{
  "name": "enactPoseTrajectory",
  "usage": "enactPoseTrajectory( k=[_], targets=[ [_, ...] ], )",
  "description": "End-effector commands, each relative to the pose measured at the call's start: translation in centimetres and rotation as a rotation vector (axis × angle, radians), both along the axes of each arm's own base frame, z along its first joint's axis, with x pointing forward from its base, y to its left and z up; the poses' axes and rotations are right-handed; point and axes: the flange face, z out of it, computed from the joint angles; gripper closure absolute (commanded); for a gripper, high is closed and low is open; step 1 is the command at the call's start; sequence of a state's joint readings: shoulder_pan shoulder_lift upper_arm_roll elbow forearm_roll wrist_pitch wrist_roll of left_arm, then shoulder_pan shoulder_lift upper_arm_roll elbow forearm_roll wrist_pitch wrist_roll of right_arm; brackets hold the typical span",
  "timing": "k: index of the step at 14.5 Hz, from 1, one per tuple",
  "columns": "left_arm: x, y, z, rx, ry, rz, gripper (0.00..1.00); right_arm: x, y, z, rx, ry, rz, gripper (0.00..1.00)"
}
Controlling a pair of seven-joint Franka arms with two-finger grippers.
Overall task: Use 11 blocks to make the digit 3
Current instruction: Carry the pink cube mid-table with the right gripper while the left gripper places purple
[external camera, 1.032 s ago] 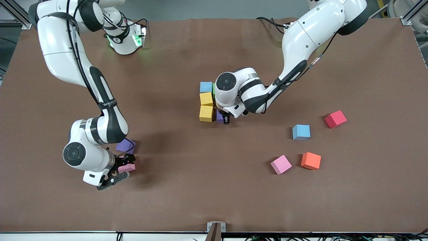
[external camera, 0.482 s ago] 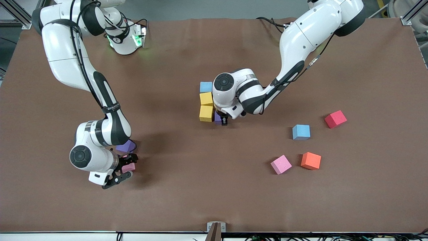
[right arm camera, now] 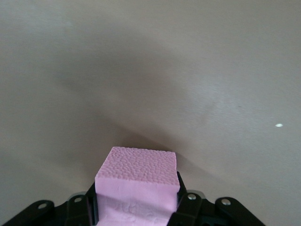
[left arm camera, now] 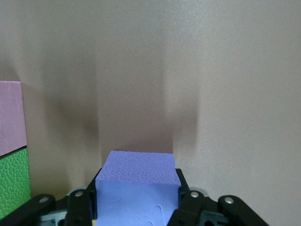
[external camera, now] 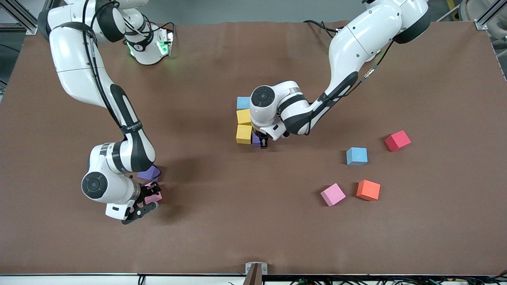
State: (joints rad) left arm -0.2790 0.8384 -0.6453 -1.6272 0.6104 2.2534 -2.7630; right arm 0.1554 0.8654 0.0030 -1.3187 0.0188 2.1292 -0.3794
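Brown table (external camera: 253, 229): both arms bent low, gripping cubes.

The right arm reaches from its base down toward the front camera's edge at its own end of the table, elbow bent, wrist turned low; the right gripper (external camera: 149, 196) sits at the tabletop, fingers (right arm camera: 188, 207) clamped on a pink block (right arm camera: 136, 186); the left arm stretches to mid-table, forearm folded back; the left gripper (external camera: 261, 141), seemingly at table level, pinches a purple block (left arm camera: 137, 188).
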Motion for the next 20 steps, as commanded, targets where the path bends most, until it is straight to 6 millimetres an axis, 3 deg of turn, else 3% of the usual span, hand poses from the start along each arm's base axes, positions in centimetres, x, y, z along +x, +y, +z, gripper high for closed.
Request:
enactPoseTrajectory(
  k=[1, 5, 9, 13, 15, 16, 17, 18, 20],
  targets=[
    [-0.5, -0.7, -0.7, 0.015, -0.032, 0.112, 0.94, -1.0, 4.1, 2.1, -0.002, 0.025, -0.066, 0.83],
    [-0.7, -0.7, -0.8, 0.019, -0.028, 0.110, 0.94, -3.0, 12.9, 2.8, -0.005, 0.026, -0.276, 0.83],
    [-1.1, -0.9, -0.8, 0.020, -0.026, 0.106, 0.94, -6.2, 22.2, 2.5, 0.016, 0.014, -0.497, 0.83],
    [-1.4, -1.2, -0.8, 0.024, -0.025, 0.098, 0.91, -9.1, 27.7, 2.0, 0.043, 0.023, -0.595, 0.83],
    [-1.4, -1.1, -0.8, 0.026, -0.025, 0.097, 0.76, -9.8, 29.2, 2.0, 0.071, 0.026, -0.635, 0.83],
    [-1.3, -1.0, -0.8, 0.026, -0.023, 0.100, 0.54, -10.0, 29.5, 1.6, 0.066, 0.031, -0.652, 0.83],
    [-1.1, -0.9, -0.8, 0.025, -0.025, 0.101, 0.21, -10.2, 29.7, 1.4, 0.063, 0.034, -0.669, 0.83],
    [-0.8, -0.7, -0.7, 0.025, -0.027, 0.101, 0.00, -10.2, 29.6, 1.1, 0.059, 0.038, -0.676, 0.82],
    [-0.4, -0.3, -0.3, 0.028, -0.033, 0.101, 0.00, -10.2, 29.5, 0.9, 0.057, 0.038, -0.675, 0.82]
  ],
)
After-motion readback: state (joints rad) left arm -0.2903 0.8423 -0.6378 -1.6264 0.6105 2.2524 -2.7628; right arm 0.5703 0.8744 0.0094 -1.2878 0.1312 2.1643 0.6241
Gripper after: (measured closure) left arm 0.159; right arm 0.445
